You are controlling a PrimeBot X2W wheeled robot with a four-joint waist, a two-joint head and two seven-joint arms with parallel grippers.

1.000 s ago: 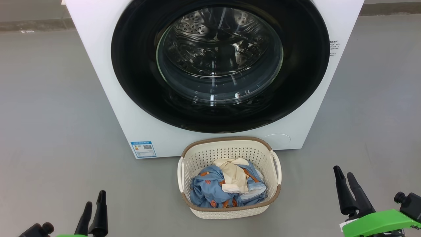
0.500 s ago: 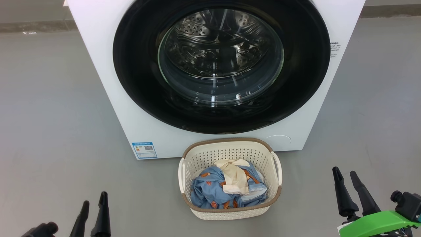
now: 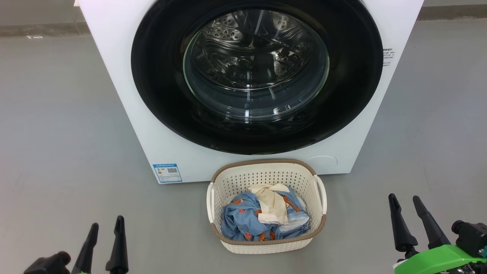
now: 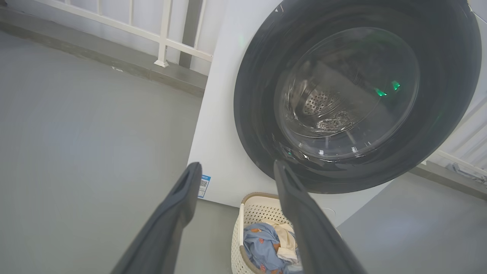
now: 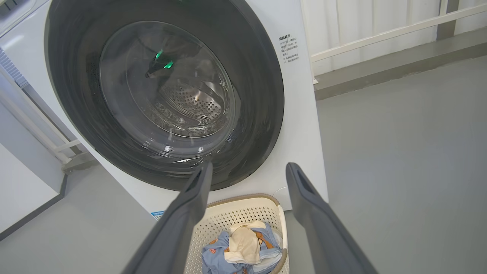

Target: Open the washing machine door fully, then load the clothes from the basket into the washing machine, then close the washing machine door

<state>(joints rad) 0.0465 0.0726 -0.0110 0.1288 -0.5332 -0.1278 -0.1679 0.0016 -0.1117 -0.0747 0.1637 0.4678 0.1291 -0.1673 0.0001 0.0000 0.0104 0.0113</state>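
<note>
The white washing machine (image 3: 125, 114) stands ahead on the grey floor. Its round glossy black door (image 3: 159, 76) lies flush against the front, and the steel drum shows through the glass. Right in front stands the cream perforated basket (image 3: 262, 163) holding the clothes (image 3: 239, 220): light blue printed fabric with a cream piece on top. My left gripper (image 3: 107, 223) hangs open at the lower left, well left of the basket. My right gripper (image 3: 404, 198) is open at the lower right, equally far from the basket. In the wrist views the left gripper (image 4: 236, 165) and the right gripper (image 5: 250, 165) are empty, pointing at the door (image 4: 258, 125) (image 5: 262, 95) above the basket (image 4: 251, 198) (image 5: 243, 199).
A small blue label (image 3: 166, 172) sits low on the machine's front. A white railing (image 4: 163, 34) on a low kerb runs behind the machine. Open grey floor lies on both sides of the basket.
Both grippers' fingers have turned a little since a second ago, and the right gripper sits slightly lower. The whole head view has shifted slightly. Machine, door and basket have not moved.
</note>
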